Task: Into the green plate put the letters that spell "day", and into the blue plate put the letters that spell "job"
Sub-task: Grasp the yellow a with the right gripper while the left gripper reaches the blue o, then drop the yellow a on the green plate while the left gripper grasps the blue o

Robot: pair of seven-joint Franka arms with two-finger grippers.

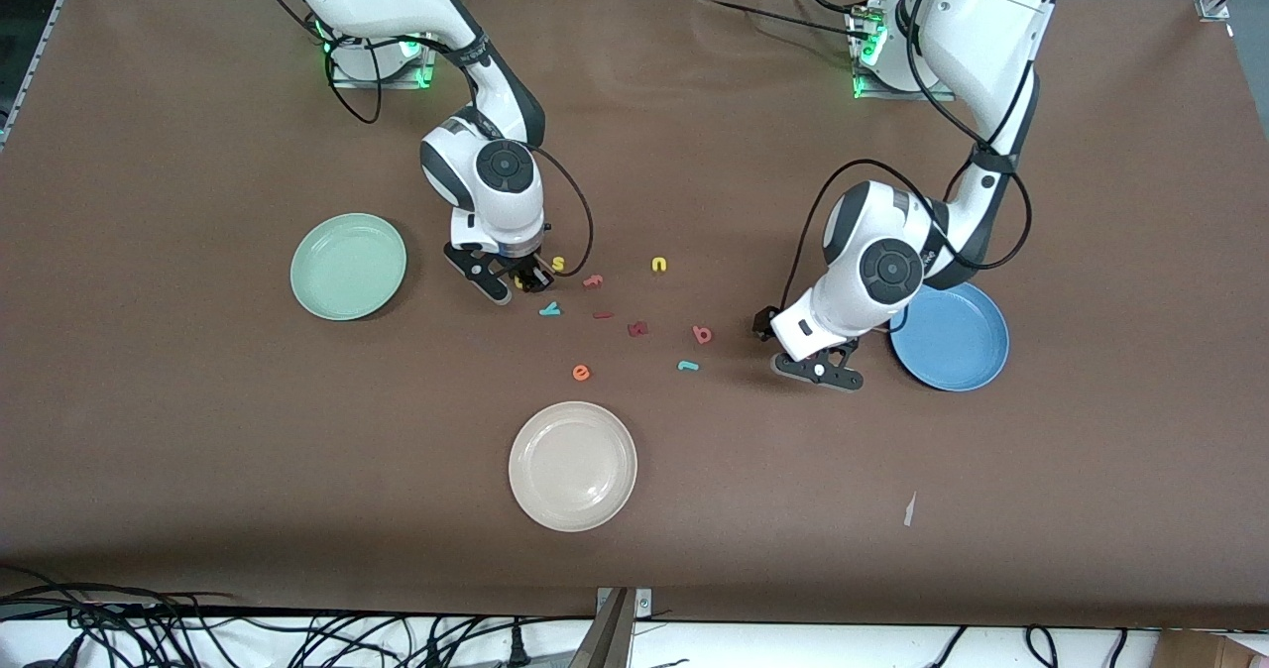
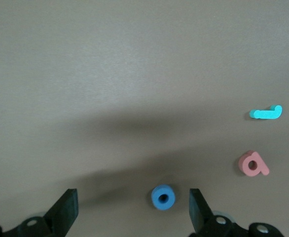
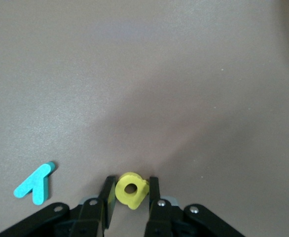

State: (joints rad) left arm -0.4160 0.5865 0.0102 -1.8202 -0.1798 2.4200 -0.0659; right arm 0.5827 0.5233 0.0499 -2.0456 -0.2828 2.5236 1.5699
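Observation:
My right gripper (image 1: 515,282) is down at the table between the green plate (image 1: 348,266) and the scattered letters. Its fingers are shut on the yellow "d" (image 3: 130,190), which lies flat between them. The teal "y" (image 3: 34,183) lies flat close by (image 1: 548,308). My left gripper (image 2: 132,201) hangs open beside the blue plate (image 1: 950,336), low over the blue "o" (image 2: 162,197), which lies between the fingers, nearer one of them, touching neither. The pinkish-red "b" (image 2: 253,164) and teal "j" (image 2: 266,113) lie a little farther toward the right arm's end.
A yellow "s" (image 1: 558,264), pink "f" (image 1: 593,279), yellow "u" (image 1: 659,265), two dark red letters (image 1: 637,328) and an orange "e" (image 1: 581,373) lie mid-table. A cream-white plate (image 1: 572,465) sits nearer the front camera.

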